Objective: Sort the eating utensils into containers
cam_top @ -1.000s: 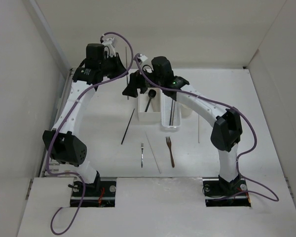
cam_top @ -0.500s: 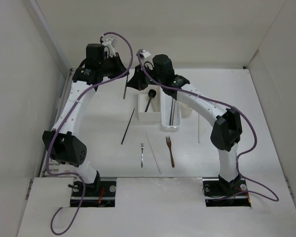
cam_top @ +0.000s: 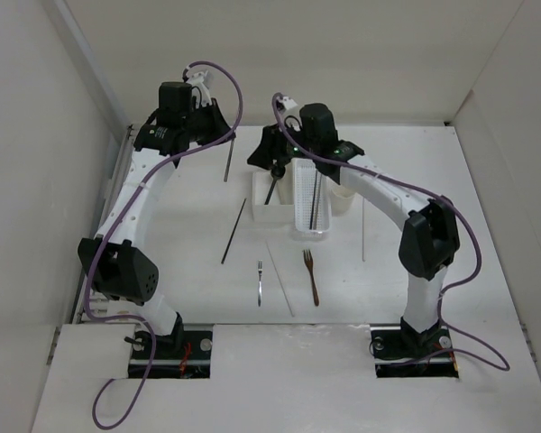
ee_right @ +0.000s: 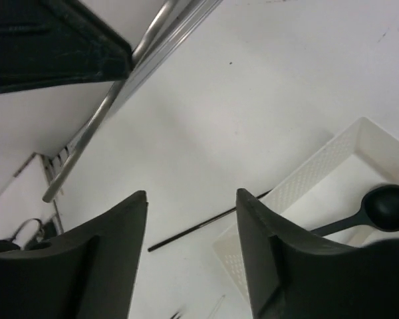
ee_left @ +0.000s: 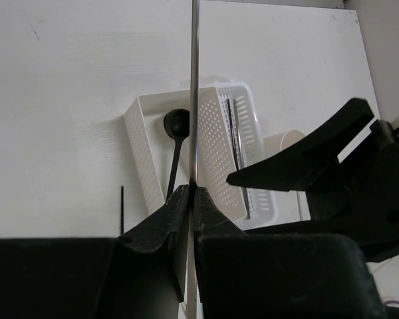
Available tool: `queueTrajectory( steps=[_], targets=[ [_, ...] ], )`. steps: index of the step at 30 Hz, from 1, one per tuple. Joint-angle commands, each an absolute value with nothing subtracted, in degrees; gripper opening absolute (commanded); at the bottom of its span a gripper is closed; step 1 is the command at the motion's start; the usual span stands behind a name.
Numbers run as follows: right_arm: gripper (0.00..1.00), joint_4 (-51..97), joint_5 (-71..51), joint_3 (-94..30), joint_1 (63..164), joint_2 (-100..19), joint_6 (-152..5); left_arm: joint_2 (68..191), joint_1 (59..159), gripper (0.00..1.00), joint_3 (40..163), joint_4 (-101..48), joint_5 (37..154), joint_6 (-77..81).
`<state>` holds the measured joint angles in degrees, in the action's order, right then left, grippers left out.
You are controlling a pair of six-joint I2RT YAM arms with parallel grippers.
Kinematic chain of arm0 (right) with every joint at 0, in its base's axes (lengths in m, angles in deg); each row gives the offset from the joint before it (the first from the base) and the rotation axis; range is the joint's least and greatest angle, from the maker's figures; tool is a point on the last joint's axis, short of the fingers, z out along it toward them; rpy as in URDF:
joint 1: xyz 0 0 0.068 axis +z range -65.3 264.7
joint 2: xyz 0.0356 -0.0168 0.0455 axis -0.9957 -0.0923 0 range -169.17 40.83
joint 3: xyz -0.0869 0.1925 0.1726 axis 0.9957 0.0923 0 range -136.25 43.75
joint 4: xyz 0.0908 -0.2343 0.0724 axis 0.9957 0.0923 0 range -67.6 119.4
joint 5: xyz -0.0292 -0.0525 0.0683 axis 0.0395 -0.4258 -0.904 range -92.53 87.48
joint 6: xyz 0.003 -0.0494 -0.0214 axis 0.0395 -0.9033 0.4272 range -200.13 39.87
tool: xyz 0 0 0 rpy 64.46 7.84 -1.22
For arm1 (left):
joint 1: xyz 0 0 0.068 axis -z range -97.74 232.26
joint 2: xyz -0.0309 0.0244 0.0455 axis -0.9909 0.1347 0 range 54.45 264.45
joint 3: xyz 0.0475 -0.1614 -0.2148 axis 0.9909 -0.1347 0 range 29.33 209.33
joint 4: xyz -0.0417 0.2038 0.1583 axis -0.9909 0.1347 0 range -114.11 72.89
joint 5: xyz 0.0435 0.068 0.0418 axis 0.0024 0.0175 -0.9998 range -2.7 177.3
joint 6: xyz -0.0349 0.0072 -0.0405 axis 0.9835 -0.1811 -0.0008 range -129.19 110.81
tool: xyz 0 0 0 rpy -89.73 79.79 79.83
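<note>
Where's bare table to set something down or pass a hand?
Free: right of the rightmost pale chopstick to the wall; left of the thin dark chopstick. Crowded: around the white square box, and between the small silver fork and dark brown fork.

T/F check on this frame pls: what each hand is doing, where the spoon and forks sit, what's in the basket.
1. The left hand is shut on a thin chopstick. True.
2. The right hand holds the spoon. False: the right hand is open and empty, and the spoon lies in the square box.
3. The silver fork and the brown fork both lie on the table. True.
4. The basket is empty. False: dark chopsticks lie in it.
</note>
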<state>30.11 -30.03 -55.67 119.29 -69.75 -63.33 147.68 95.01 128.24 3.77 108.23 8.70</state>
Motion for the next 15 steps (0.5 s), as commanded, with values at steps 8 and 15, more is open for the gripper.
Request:
queueTrajectory(
  steps=[8,15],
  targets=[
    [0.83,23.2,-48.2,-67.1,118.3,-74.0,-56.2,145.7,95.8,0.00,128.8,0.1,106.7,8.2],
    [0.80,18.4,-50.7,-69.0,118.8,-78.3,-47.4,145.7,95.8,0.00,129.3,-0.4,105.7,8.7]
  ],
)
